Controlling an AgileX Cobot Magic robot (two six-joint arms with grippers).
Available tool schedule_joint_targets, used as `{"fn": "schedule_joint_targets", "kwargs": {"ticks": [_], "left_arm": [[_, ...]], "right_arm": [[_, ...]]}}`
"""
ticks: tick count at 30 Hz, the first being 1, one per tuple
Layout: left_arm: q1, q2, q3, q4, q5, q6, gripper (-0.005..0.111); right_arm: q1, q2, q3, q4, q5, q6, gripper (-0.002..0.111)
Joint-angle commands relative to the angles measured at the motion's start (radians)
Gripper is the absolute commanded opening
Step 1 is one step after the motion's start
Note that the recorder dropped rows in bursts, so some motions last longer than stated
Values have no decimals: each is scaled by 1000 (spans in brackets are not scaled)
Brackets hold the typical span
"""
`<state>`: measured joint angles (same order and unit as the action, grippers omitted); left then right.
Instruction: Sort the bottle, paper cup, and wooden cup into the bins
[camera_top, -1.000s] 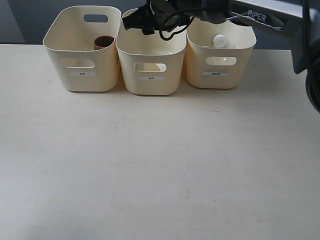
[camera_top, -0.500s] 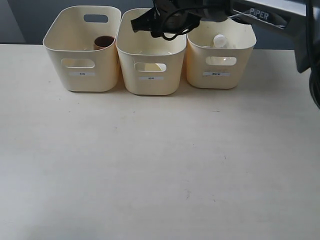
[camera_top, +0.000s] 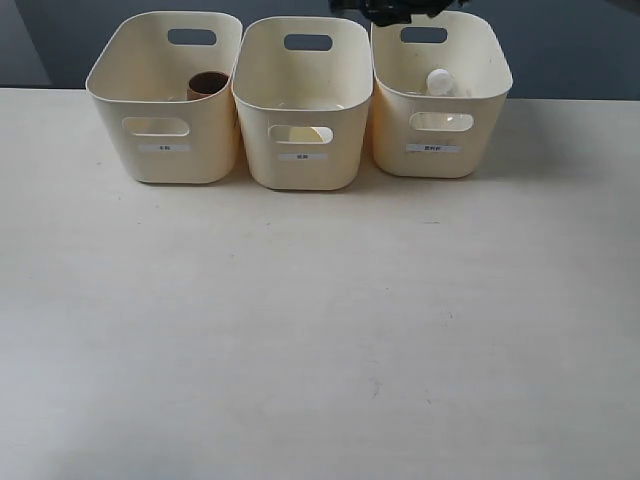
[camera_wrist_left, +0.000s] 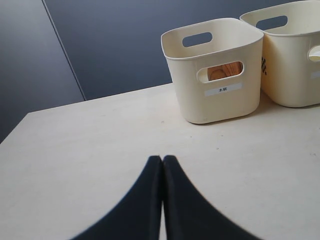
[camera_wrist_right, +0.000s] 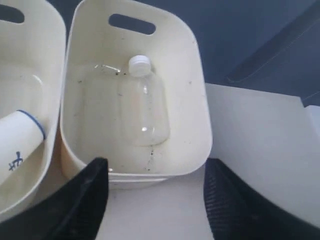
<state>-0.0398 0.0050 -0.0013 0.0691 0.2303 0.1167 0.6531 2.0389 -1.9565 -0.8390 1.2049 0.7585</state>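
Three cream-yellow bins are seen in a row at the far side of the pale table (camera_top: 320, 330), each with an oval handle cut-out and a small white label on its front.

The left bin (camera_top: 165, 100) holds the wooden cup (camera_top: 207, 83), whose brown rim shows above the bin's front wall in the exterior view; through the handle cut-out in the left wrist view, wood grain can be seen. The label on this bin (camera_wrist_left: 223, 89) carries two dark characters, too small to be read with certainty. The left claw (camera_wrist_left: 162, 161) is seen low over the bare table, well apart from the bins, its two dark fingers pressed together with nothing between them.

The middle bin (camera_top: 303, 105) holds the paper cup (camera_wrist_right: 17, 140), which lies on its side; a blue ring at one end and a small blue mark on its side can be made out. Its label cannot be read.

The right bin (camera_top: 440, 95) holds the bottle (camera_wrist_right: 142, 105), lying flat on the bin floor with its white cap (camera_wrist_right: 139, 65) toward the far wall. Its label cannot be read either.

The right claw (camera_wrist_right: 155, 185) is held above the near edge of the right bin, its fingers spread wide, with nothing held or touched. In the exterior view only a dark part of that arm (camera_top: 395, 10) shows at the top edge.
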Motion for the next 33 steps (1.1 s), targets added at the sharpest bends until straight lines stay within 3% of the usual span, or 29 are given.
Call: {"fn": "schedule_joint_targets", "kwargs": {"ticks": [1, 10, 22, 33], "left_arm": [[-3, -5, 1, 0, -6, -2, 0], [-3, -5, 1, 0, -6, -2, 0], [-3, -5, 1, 0, -6, -2, 0], [-3, -5, 1, 0, -6, -2, 0]], "right_arm": [[-2, -51, 8, -71, 16, 1, 55], [-2, -232, 159, -122, 16, 39, 55], [-2, -504, 576, -198, 16, 240, 55], [-2, -754, 1008, -230, 16, 694, 55]]}}
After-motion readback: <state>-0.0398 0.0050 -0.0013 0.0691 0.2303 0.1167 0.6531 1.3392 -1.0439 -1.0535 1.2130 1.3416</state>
